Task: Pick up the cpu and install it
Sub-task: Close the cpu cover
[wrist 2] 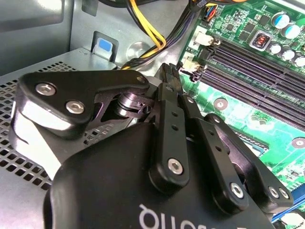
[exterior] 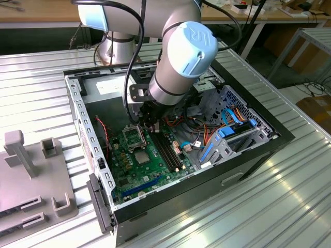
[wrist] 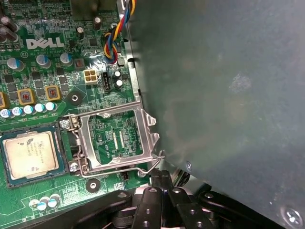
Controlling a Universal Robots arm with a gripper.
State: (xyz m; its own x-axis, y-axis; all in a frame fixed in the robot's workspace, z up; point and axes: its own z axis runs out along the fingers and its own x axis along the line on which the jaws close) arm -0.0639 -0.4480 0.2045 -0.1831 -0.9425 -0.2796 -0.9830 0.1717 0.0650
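Note:
The cpu (wrist: 31,155), a flat square chip with a silver-grey top, lies seated in its socket on the green motherboard (wrist: 52,67). Beside it the metal socket frame (wrist: 148,125) is swung open, with its wire lever (wrist: 157,160) along the near edge. My gripper (wrist: 160,175) is shut, its black fingertips pressed together just short of the lever's hooked end, and I see nothing held between them. In the second wrist view my gripper (wrist 2: 170,71) points toward the memory slots (wrist 2: 248,71). In the exterior view my arm (exterior: 181,57) reaches down into the open computer case (exterior: 83,111).
Coloured cable bundles (exterior: 207,129) and a blue-tabbed drive cage (exterior: 232,137) fill the case toward the exterior view's right. A grey metal wall (wrist: 224,86) stands close beside the socket. A grey fixture (exterior: 31,170) sits on the ribbed table at the exterior view's left.

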